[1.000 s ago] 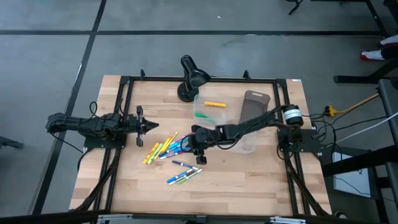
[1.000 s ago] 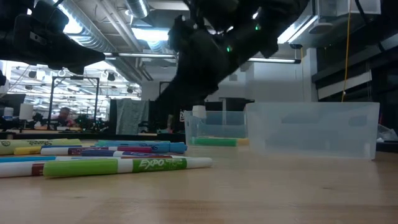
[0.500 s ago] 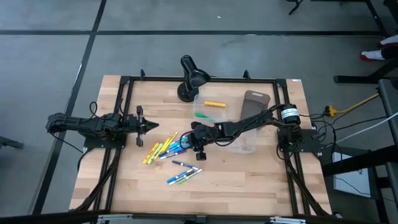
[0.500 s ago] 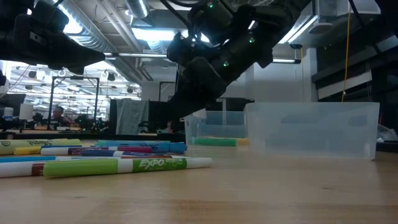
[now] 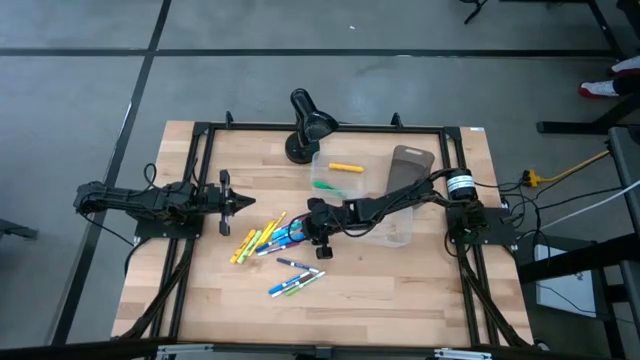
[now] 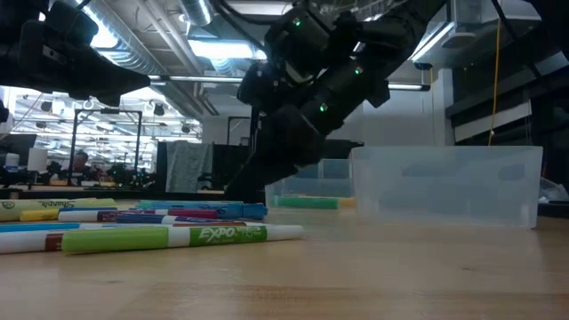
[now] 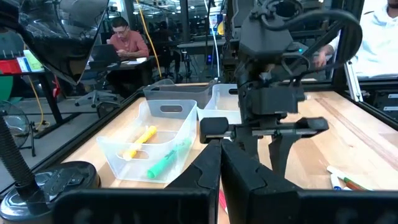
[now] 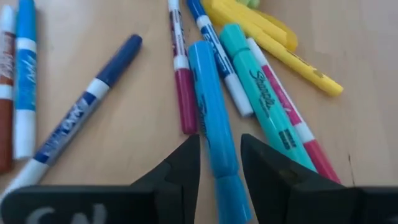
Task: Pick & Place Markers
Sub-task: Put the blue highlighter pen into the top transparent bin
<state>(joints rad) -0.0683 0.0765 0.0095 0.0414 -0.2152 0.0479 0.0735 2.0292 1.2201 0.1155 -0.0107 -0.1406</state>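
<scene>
1. My high camera looks straight down on the whole wooden table (image 5: pixel 370 290).
2. My low camera sits level with the tabletop.
3. Each wrist camera looks forward past its own fingers; all views share the scattered coloured markers (image 5: pixel 275 245).

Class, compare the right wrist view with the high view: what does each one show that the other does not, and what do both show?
Only the right wrist view shows the right gripper with its fingers either side of a light blue marker. Only the high view shows the left gripper shut and waiting, the clear bin and the black lamp. Both show the loose markers on the table.
</scene>
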